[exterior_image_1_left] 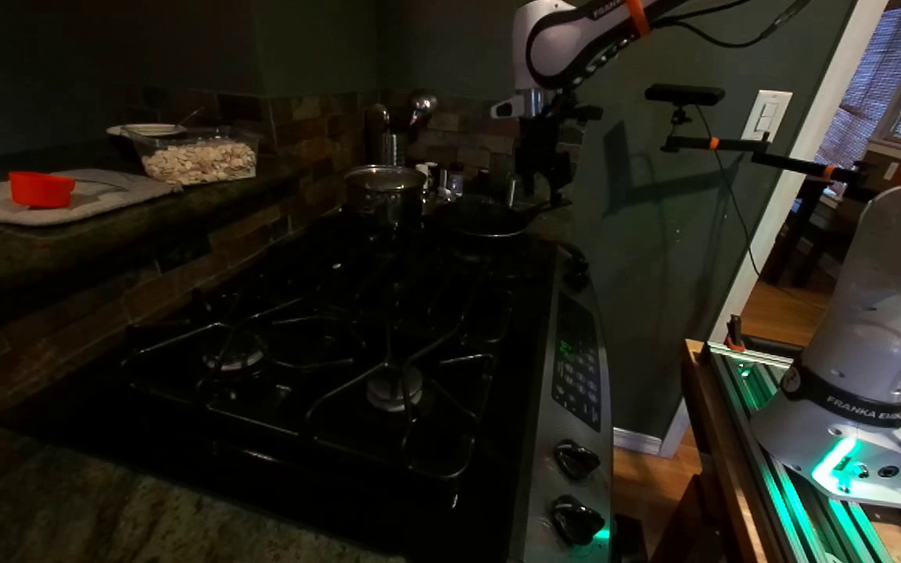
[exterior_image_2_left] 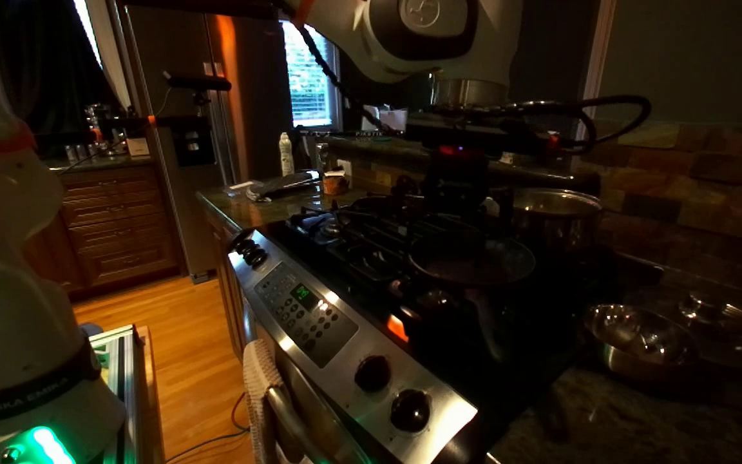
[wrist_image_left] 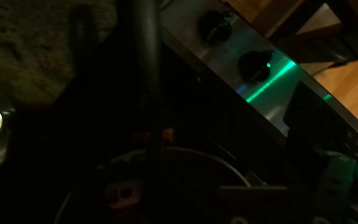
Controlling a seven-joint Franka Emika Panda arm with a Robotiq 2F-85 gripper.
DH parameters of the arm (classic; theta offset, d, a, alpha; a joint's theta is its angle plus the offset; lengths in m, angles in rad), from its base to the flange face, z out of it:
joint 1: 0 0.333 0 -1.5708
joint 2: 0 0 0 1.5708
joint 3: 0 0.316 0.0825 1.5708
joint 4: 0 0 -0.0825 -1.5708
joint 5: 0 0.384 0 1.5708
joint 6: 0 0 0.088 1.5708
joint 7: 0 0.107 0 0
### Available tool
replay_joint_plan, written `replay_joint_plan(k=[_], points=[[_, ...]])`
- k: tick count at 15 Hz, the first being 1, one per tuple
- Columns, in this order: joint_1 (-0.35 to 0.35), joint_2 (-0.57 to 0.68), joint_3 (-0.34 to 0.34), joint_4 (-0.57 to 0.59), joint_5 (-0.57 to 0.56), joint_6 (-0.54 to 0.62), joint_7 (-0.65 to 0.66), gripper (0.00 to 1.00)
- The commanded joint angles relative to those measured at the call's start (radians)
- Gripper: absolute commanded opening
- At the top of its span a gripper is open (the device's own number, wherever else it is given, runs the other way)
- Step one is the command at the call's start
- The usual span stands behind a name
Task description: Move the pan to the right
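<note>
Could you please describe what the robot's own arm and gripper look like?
The arm is white with rounded segments edged in black, orange bands and dark cables. Low down, a black collar carries FRANKA EMIKA lettering, above a glowing green light. The gripper looks black and angular, its finer details lost in the dark.

Orange-red cup (exterior_image_1_left: pixel 41 190) on a pale mat (exterior_image_1_left: pixel 116 200), clear container (exterior_image_1_left: pixel 208 136) of pale pieces (exterior_image_1_left: pixel 200 162), steel pot (exterior_image_2_left: pixel 554 225) on the stove (exterior_image_1_left: pixel 540 469), towel (exterior_image_2_left: pixel 260 393) hanging at the oven handle (exterior_image_2_left: pixel 290 417), upright bottle (exterior_image_2_left: pixel 286 156)
</note>
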Motion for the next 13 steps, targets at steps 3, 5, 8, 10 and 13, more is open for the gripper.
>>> replay_joint_plan(k=[3,5,8,10,13], points=[[0.014,-0.046,0.007,0.078,0.258,-0.167,0.119,1.00],[0.022,-0.066,0.008,0.069,0.318,-0.135,0.208,1.00],[0.042,-0.096,0.019,0.040,0.394,-0.067,0.350,1.00],[0.059,-0.119,0.031,0.008,0.427,0.015,0.444,1.00],[0.055,-0.079,0.019,0.068,0.392,-0.046,0.371,1.00]])
